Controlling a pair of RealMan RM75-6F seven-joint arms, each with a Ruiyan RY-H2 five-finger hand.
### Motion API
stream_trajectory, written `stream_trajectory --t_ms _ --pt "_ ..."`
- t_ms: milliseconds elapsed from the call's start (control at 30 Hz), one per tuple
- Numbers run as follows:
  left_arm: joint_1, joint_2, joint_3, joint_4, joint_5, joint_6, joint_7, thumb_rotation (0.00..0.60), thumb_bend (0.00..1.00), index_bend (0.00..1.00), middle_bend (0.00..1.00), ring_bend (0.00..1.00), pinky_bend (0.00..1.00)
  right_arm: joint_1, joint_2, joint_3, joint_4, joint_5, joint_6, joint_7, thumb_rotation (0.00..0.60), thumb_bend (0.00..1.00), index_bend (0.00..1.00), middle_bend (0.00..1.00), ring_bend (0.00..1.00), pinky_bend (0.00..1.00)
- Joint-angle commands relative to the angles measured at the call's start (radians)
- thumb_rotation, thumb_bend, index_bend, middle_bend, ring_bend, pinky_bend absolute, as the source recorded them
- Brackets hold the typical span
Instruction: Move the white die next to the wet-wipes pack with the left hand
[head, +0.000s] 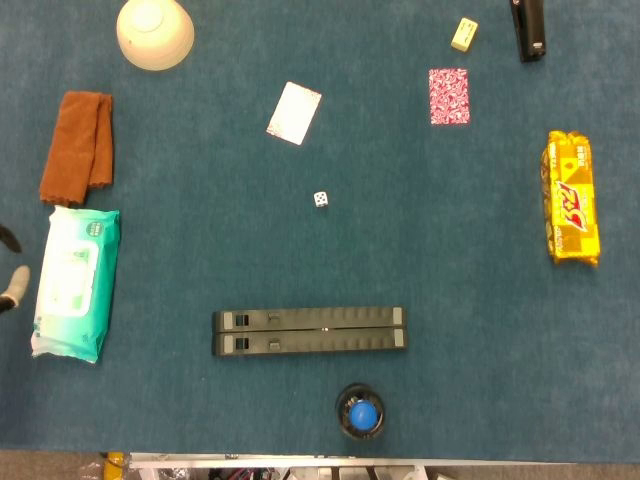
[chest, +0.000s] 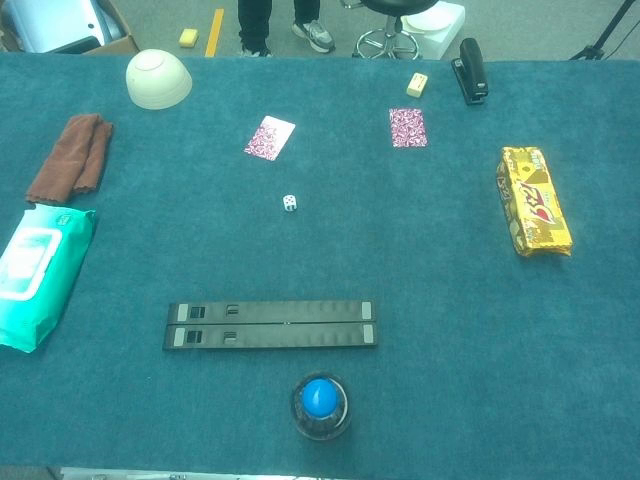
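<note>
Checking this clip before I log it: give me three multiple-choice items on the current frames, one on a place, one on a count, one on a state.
1. Where does the white die lie?
A. on the wet-wipes pack
B. alone on the cloth, above the black bars
C. inside the bowl

2. How many patterned cards show in the chest view?
A. one
B. two
C. four

3. How does the left hand stand to the die?
A. it holds it
B. it presses it
C. it is far off, at the frame's left edge

Answers: 1 B, bare cloth surrounds the die; 2 B, one card and another; 3 C, only its fingertips show, beside the pack.
</note>
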Motion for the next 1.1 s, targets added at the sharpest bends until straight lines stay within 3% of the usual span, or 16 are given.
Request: stream_trajectory --t_ms 33,167,733,1100 --pt "-0.020 -0.003 0.004 0.000 0.031 -0.011 -0.034 0.600 0.30 0.48 0.37 0.39 0.56 -0.004 -0.001 -0.004 0.006 -0.016 0.015 0.006 0.600 0.00 0.44 0.40 0.35 0.41" --pt "-0.055 -0.021 -0.001 0.009 0.080 -0.020 -0.064 0.600 0.30 0.47 0.30 0.38 0.56 0.004 -0.005 -0.001 0.011 -0.030 0.021 0.007 0.600 0.00 0.44 0.40 0.35 0.41" --pt "-0.241 -0.193 -0.018 0.147 0.124 -0.197 -0.122 0.600 0.30 0.41 0.33 0.24 0.44 0.098 0.032 0.093 -0.037 -0.006 -0.009 -0.014 0.600 0.00 0.44 0.40 0.35 0.42" --pt "-0.375 -0.330 -0.036 0.238 0.101 -0.344 -0.142 0.600 0.30 0.38 0.14 0.08 0.25 0.112 0.052 0.104 -0.056 0.021 -0.014 -0.033 0.600 0.00 0.44 0.40 0.35 0.42"
